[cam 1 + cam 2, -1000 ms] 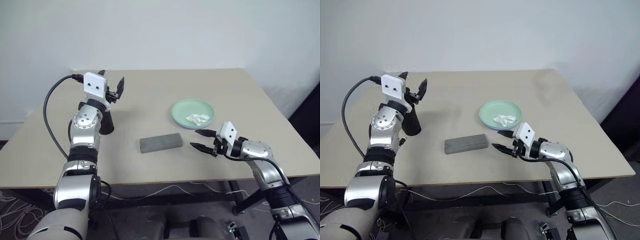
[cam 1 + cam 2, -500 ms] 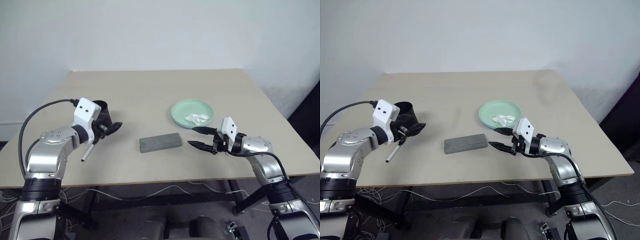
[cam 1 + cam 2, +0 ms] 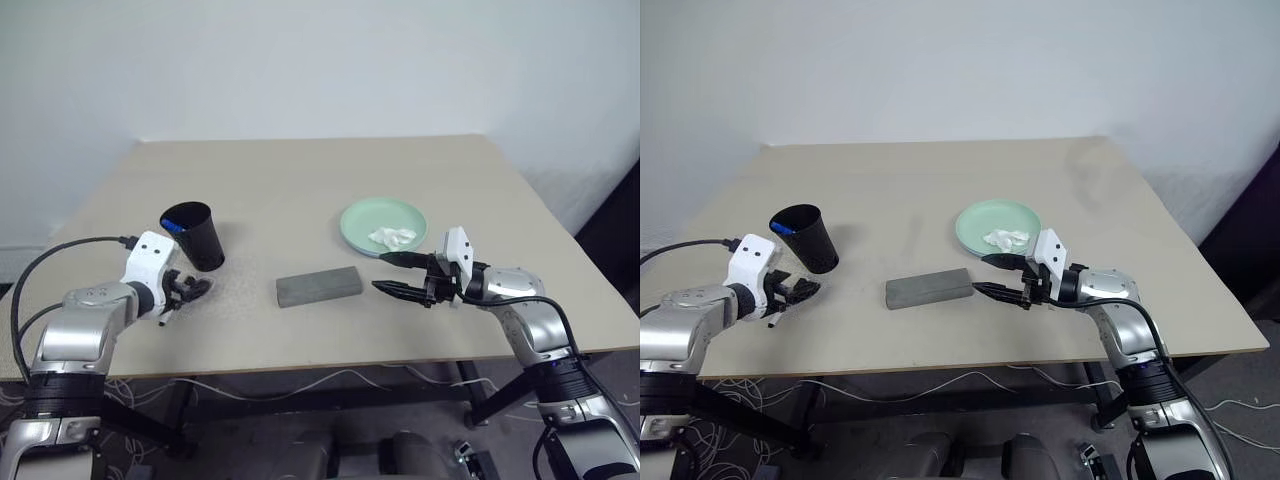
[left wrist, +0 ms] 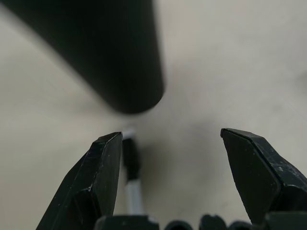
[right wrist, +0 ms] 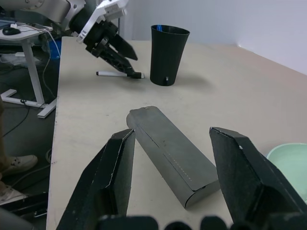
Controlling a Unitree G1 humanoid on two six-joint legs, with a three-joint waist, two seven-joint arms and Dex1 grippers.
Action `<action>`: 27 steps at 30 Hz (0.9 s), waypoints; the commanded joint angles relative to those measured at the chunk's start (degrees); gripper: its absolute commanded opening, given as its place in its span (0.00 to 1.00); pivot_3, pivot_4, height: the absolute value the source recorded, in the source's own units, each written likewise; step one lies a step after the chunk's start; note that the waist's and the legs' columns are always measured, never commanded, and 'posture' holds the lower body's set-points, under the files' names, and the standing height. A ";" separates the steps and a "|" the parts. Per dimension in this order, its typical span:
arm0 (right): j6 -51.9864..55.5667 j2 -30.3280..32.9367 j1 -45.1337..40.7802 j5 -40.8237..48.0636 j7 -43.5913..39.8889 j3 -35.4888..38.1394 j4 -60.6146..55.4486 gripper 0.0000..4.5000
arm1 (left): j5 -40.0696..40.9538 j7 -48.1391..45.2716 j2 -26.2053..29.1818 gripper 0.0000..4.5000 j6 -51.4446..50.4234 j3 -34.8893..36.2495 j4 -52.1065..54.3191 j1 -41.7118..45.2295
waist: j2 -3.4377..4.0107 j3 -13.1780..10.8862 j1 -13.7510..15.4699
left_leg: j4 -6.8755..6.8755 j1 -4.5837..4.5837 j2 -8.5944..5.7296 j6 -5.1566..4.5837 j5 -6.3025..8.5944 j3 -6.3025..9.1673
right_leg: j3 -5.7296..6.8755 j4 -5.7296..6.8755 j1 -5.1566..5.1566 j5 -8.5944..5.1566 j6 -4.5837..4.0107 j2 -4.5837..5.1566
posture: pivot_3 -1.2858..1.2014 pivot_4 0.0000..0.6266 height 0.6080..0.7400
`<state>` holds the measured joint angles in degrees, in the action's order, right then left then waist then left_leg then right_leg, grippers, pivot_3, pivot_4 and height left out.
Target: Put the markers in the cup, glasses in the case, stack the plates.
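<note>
The black cup (image 3: pixel 194 236) stands upright at the table's left, with something blue inside its rim. A white marker with a black cap (image 5: pixel 115 74) lies on the table just in front of it. My left gripper (image 3: pixel 193 291) is open and low over this marker (image 4: pixel 134 190), which lies close to one finger. The grey case (image 3: pixel 318 286) lies shut in the middle. My right gripper (image 3: pixel 380 272) stands open and empty just right of the case, pointing at it. The mint green plate (image 3: pixel 366 221) sits behind it. The glasses are out of view.
A crumpled white tissue (image 3: pixel 394 237) lies on the green plate. A black cable (image 3: pixel 60 250) loops off my left arm beyond the table's left edge. The table's front edge runs close below both grippers.
My left arm has swung down and to the left from above the cup to the table beside it, uncovering the cup. The right gripper has hardly moved.
</note>
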<state>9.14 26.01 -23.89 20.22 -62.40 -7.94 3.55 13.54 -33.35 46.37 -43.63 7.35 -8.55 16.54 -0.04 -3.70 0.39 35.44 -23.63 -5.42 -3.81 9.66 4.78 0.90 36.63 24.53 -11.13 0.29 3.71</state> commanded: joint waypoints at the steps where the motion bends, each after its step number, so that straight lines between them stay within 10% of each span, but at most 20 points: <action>1: -0.59 -0.33 -0.39 0.13 0.47 0.59 -1.74 0.60 | -1.92 1.10 1.22 0.77 0.49 1.03 -2.86 2.69 | 0.00 0.00 0.03 | 0.00 0.00 0.00 0.00 0.00 0.00 | 0.00 0.00 -0.01 0.00 0.00 0.00 | 0.52 0.00 0.98; 20: -1.35 -0.38 1.96 -1.23 2.66 0.34 -2.65 0.60 | -7.26 -5.56 -2.33 0.77 10.85 -6.02 -26.75 15.22 | -0.04 0.02 0.29 | 0.00 -0.01 0.00 0.00 0.00 0.00 | 0.06 -0.02 -0.02 0.00 0.01 0.06 | 0.52 0.00 0.98; 27: -1.47 -0.24 2.37 -1.33 3.46 0.47 -2.92 0.60 | -8.10 -6.55 -2.90 0.33 12.86 -6.73 -29.82 16.18 | -0.04 0.03 0.22 | 0.02 0.00 0.00 0.00 0.00 0.01 | 0.07 0.03 -0.08 0.01 -0.01 0.10 | 0.52 0.00 0.98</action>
<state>8.63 25.57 -20.98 18.99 -59.37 -8.55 2.96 6.95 -40.15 43.11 -31.33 0.84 -38.06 31.76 -0.08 -3.68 0.61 35.45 -23.62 -5.42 -3.81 9.66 4.79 0.98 36.67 24.44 -11.12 0.28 3.82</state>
